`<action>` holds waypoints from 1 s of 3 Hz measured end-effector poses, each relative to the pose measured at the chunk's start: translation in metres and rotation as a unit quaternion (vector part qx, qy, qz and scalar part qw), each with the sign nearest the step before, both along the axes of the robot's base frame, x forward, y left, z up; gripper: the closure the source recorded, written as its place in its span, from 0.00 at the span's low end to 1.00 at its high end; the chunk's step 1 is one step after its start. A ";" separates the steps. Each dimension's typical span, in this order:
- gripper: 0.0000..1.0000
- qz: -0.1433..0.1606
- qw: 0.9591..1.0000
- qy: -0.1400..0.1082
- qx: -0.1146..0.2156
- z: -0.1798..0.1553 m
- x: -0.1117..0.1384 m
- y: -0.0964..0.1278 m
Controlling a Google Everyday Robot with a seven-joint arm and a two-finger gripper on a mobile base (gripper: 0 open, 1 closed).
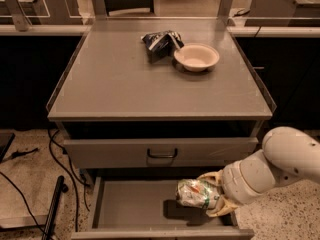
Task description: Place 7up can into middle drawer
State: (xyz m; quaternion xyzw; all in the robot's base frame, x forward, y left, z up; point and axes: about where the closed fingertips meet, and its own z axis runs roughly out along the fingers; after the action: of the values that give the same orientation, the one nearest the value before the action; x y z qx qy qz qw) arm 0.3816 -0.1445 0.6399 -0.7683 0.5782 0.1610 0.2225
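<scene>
The 7up can [196, 193] is silver-white with green and a red spot. It lies on its side in my gripper [214, 195], held just above the right part of the open middle drawer [131, 205]. The gripper's cream fingers [222, 208] are shut on the can's right end. The white arm [274, 163] comes in from the right. The can casts a dark shadow on the drawer's flat gray floor.
A closed drawer front with a black bar handle [161, 154] sits above the open drawer. On the gray cabinet top [110, 79] stand a cream bowl [196, 56] and a dark foil snack bag [160, 43]. Black cables [55, 184] lie on the floor at left.
</scene>
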 end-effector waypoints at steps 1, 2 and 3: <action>1.00 0.009 1.000 -0.009 0.005 -0.032 0.005 0.006; 1.00 0.011 1.000 -0.018 0.011 -0.065 0.012 0.013; 1.00 0.011 1.000 -0.019 0.007 -0.117 0.021 0.022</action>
State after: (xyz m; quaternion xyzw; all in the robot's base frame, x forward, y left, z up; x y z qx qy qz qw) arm 0.4025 -0.1224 0.5227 -0.7760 0.5642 0.1527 0.2370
